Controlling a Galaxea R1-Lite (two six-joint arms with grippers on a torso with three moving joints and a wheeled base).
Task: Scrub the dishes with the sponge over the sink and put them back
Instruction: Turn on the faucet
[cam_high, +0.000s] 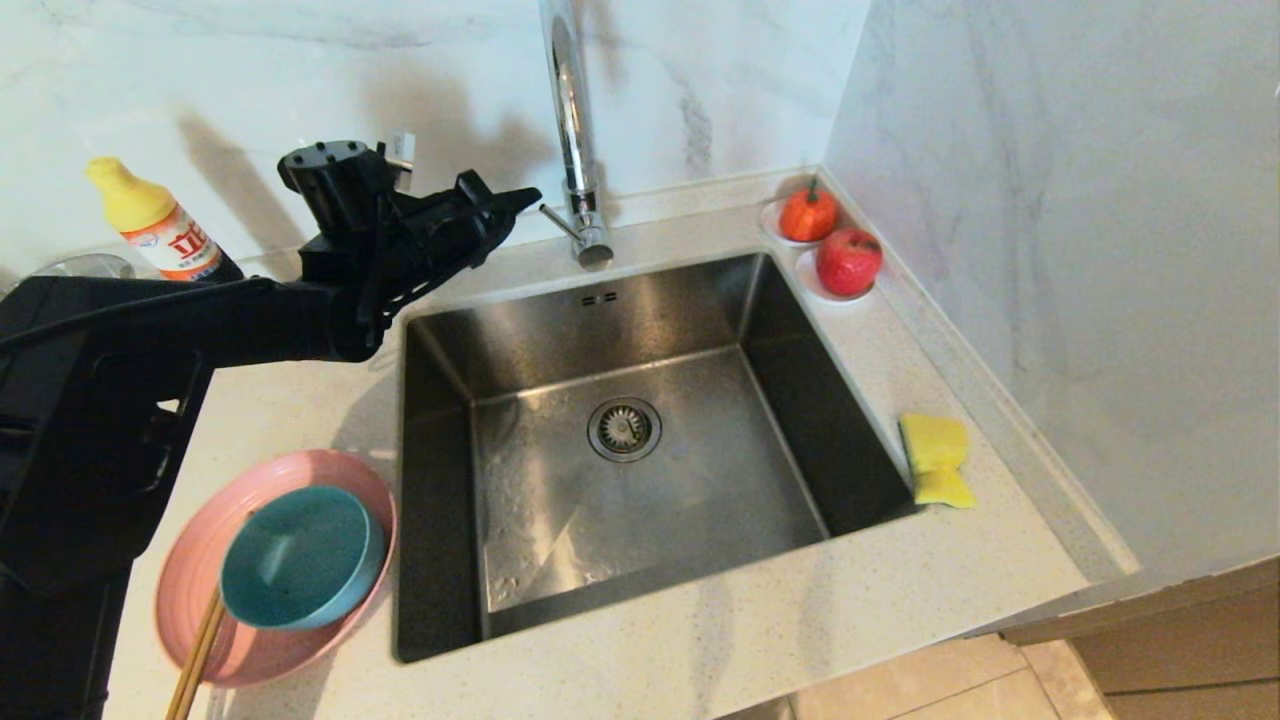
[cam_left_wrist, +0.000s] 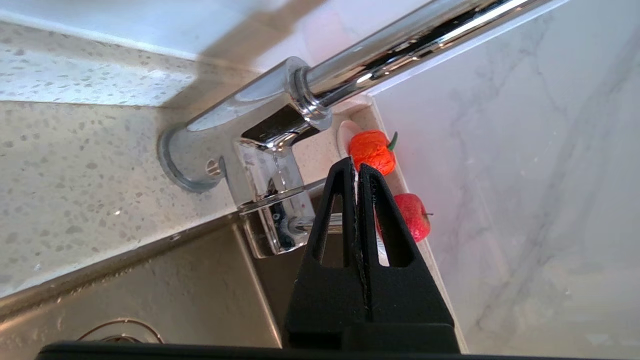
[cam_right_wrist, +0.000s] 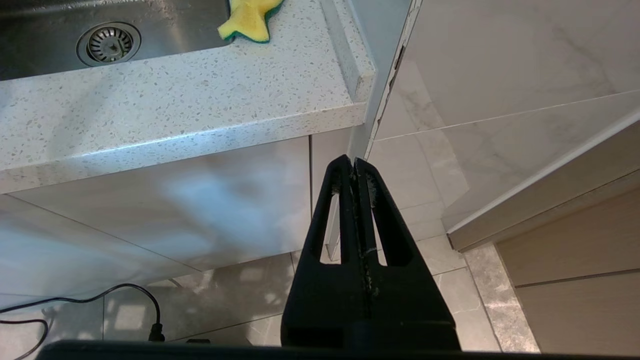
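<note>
Head view shows the left gripper (cam_high: 525, 197), fingers pressed together and empty, at upper centre just beside the chrome tap's lever (cam_high: 556, 220). The right gripper (cam_right_wrist: 354, 162), likewise closed, hangs out past the counter's front edge. A hard nudge could splash water from the sink (cam_high: 640, 540) toward the sponge (cam_high: 937, 460) at right or the stacked pink plate (cam_high: 190, 590) and teal bowl (cam_high: 300, 555) at lower left.

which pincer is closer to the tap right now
Left. The left pincer hangs shut just beside the tap. The right pincer is parked, shut, in front of the counter.
</note>
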